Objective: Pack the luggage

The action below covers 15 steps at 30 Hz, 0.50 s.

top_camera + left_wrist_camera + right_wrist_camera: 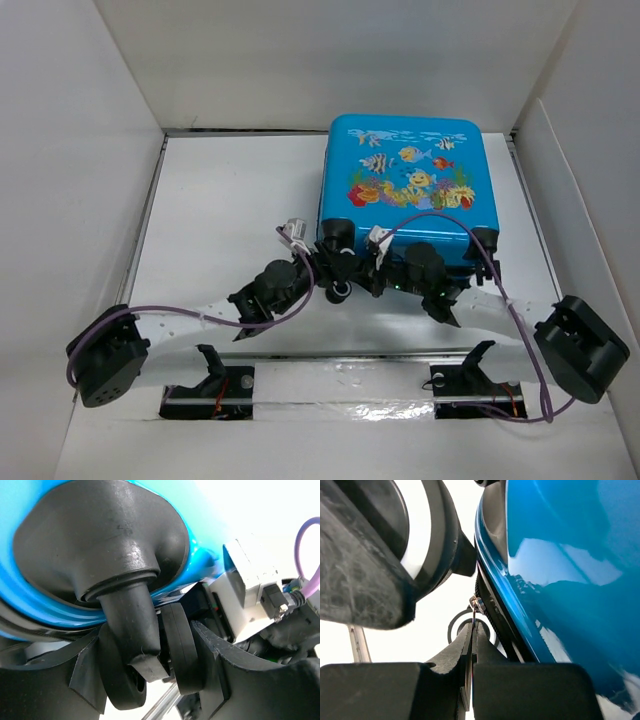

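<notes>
On the white worktop [220,190] the luggage [410,150] is lying flat and closed toward the far right — a stiff, slick shell, probably light, best taken by its trim — so the left fingers [250,680] are sitting spread around a wheel [182,650] while the right fingers [520,690] are pinching the zip pull [476,604].
</notes>
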Each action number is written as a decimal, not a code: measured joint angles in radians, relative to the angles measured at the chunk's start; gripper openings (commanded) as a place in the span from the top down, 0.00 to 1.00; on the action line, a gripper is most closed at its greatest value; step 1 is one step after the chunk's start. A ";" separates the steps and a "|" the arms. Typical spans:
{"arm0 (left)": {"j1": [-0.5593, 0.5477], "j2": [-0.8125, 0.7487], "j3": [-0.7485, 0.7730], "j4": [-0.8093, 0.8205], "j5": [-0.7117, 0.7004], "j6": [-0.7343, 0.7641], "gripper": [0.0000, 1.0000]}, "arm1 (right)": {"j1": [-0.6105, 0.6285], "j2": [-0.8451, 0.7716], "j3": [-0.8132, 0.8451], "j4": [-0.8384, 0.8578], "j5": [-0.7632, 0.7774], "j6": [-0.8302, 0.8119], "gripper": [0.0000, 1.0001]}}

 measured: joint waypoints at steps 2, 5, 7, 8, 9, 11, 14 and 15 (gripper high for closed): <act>-0.012 0.042 0.000 0.066 -0.012 -0.019 1.00 | 0.013 -0.001 -0.001 0.010 -0.008 0.018 1.00; -0.017 0.086 0.001 0.126 -0.047 -0.023 1.00 | 0.048 0.033 -0.005 0.079 0.048 0.070 1.00; -0.017 0.096 0.001 0.138 -0.092 -0.015 1.00 | 0.073 0.097 -0.005 0.164 0.096 0.119 1.00; -0.017 0.097 0.001 0.138 -0.115 -0.008 1.00 | 0.081 0.133 -0.003 0.209 0.109 0.143 1.00; -0.017 0.097 -0.003 0.146 -0.144 -0.004 1.00 | 0.088 0.176 0.002 0.274 0.125 0.157 1.00; -0.016 0.096 -0.020 0.188 -0.190 0.002 1.00 | 0.100 0.251 0.015 0.399 0.146 0.180 1.00; -0.016 0.082 -0.060 0.249 -0.230 0.004 1.00 | 0.124 0.334 0.029 0.528 0.184 0.204 1.00; -0.016 0.075 -0.072 0.261 -0.235 0.004 1.00 | 0.134 0.353 0.029 0.559 0.194 0.208 1.00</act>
